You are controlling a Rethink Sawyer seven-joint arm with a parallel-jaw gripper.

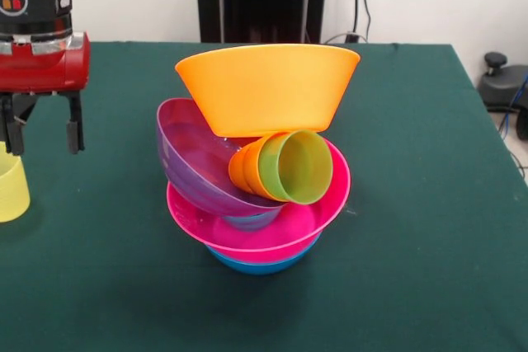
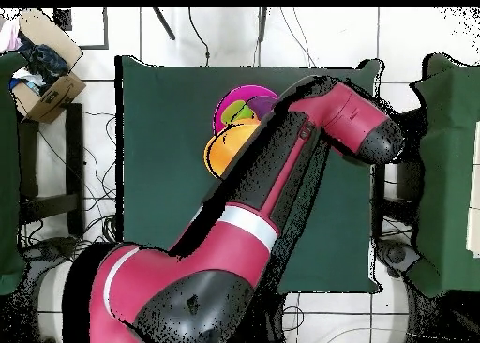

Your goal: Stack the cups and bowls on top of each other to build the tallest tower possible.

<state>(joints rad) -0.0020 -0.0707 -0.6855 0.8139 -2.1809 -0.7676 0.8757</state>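
Gripper: my gripper [image 1: 43, 131] hangs at the table's left side, fingers spread apart with nothing between them.
Yellow cup: the yellow cup [image 1: 11, 188] stands on the green table [image 1: 429, 228] just below my fingers, partly cut off by the edge.
Tower: blue bowl [image 1: 262, 263] at the bottom, pink bowl [image 1: 272, 232] in it, purple bowl [image 1: 194, 162] tilted inside that.
Cups: green cup [image 1: 295, 167] nested in an orange cup [image 1: 242, 170], lying sideways in the pink bowl.
Top: orange bowl [image 1: 268, 86] rests upright on the purple bowl and cups.
Overhead: my arm [image 2: 281, 180] covers part of the tower.

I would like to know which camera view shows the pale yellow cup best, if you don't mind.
The front view: the pale yellow cup stands at the left edge, partly cut off, just below the open gripper. In the overhead view the arm covers that area, so the cup does not show.
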